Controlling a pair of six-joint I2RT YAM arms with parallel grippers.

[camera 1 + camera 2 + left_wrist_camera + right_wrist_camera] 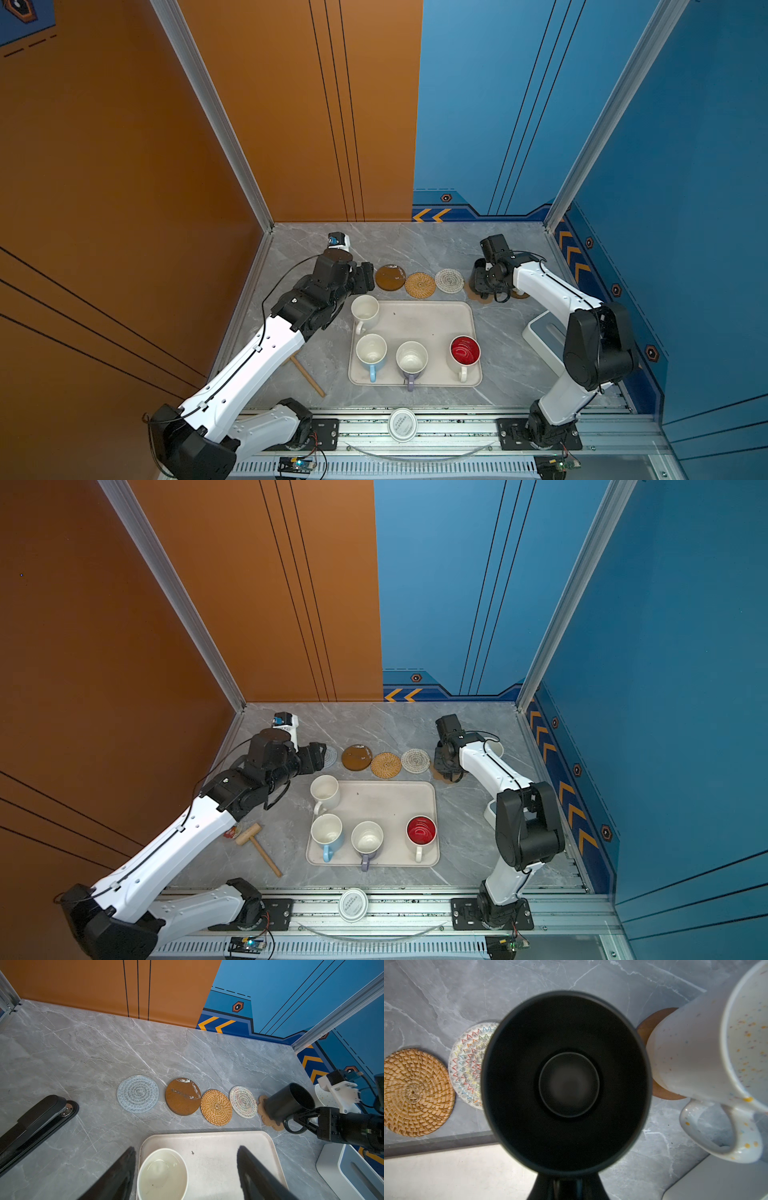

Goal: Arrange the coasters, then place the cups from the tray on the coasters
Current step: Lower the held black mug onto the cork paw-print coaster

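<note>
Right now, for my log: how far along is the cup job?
Done: six coasters lined up; speckled mug on a brown disc. In hand: right gripper holds the black mug at the paw coaster; left gripper open over the white mug. Left: four mugs on the tray.

Likely a robot lab cell, aluminium frame [214, 112], printed orange and blue wall panels [291, 104], marble-look tabletop [415, 249]

Six mugs: white [365, 311], light blue [371, 353], lavender [411, 359], red-lined [465, 351], speckled cream [695, 1053], matte black mug [288, 1101]. Six coasters: grey-blue [137, 1094], a brown disc [182, 1097], another brown disc [662, 1093], rattan [216, 1107], whitish woven [243, 1102], paw-shaped [270, 1123]. One each: tray [432, 320], printed lid [402, 424], wooden mallet [266, 856].
</note>
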